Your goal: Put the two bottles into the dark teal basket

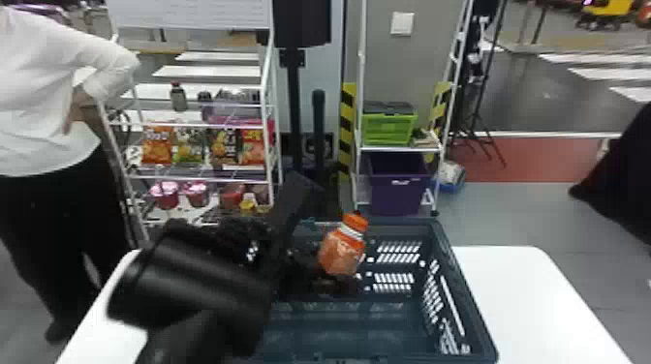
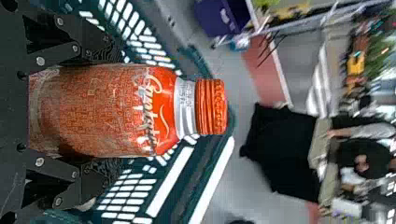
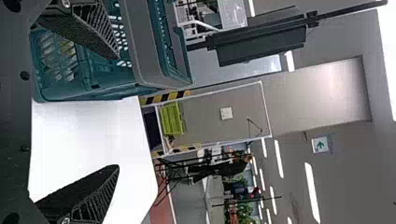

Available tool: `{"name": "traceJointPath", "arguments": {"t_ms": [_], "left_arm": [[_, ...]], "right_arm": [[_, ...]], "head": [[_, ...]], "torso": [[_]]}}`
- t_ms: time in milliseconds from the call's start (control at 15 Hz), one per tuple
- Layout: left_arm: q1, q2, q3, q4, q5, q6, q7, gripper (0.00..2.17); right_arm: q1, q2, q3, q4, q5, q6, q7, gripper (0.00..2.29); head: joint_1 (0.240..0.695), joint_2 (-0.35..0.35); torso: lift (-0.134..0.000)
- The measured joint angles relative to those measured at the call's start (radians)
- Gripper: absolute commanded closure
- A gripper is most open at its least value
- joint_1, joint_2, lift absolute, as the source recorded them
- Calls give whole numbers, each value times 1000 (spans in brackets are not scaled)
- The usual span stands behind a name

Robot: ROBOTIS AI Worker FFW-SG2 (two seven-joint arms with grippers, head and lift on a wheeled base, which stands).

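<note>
The orange bottle [image 1: 341, 254] was held cap up and tilted, gripped between the left gripper's [image 2: 109, 111] fingers, seemingly over the dark teal basket's [image 1: 457, 290] floor.

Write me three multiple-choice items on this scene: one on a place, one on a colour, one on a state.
1. The dark teal, slotted plastic basket stands on:
A) the floor
B) a metal rack
C) the white, round-cornered table

2. The ridged screw cap of the orange-bodied, white-necked bottle is:
A) orange
B) green
C) black

3. The right claw is:
A) shut on a bottle
B) open and empty
C) shut and empty

1: C, the tabletop spreads out beside the basket.
2: A, the cap shows beyond the white neck.
3: B, its fingers stand wide apart, with nothing gripped between them.
</note>
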Motion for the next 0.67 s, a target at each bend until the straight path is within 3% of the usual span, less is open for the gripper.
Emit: {"name": "traceJointPath", "arguments": {"t_ms": [400,467,533,600,667], "left_arm": [[-109,0,-58,421,-153,-343,-120,2118],[-114,0,-65,454,-167,-364,-117,1963],[-117,0,-68,475,-177,-378,-108,1386],[-117,0,-67,476,-178,-383,-93,316],[-110,0,-60,458,-173,-384,-84,-2]], "right_arm": [[11,-4,-17,-9,-3,8,3,49],[14,-5,-19,-13,-3,11,3,49],[16,-7,-22,-18,-3,16,3,49],[19,-8,-25,-22,-3,20,3,49],[22,-10,-28,-26,-3,23,4,49]], "head": [[499,0],[499,0],[499,0],[499,0],[499,0]], "torso": [[0],[0],[0],[0],[0]]}}
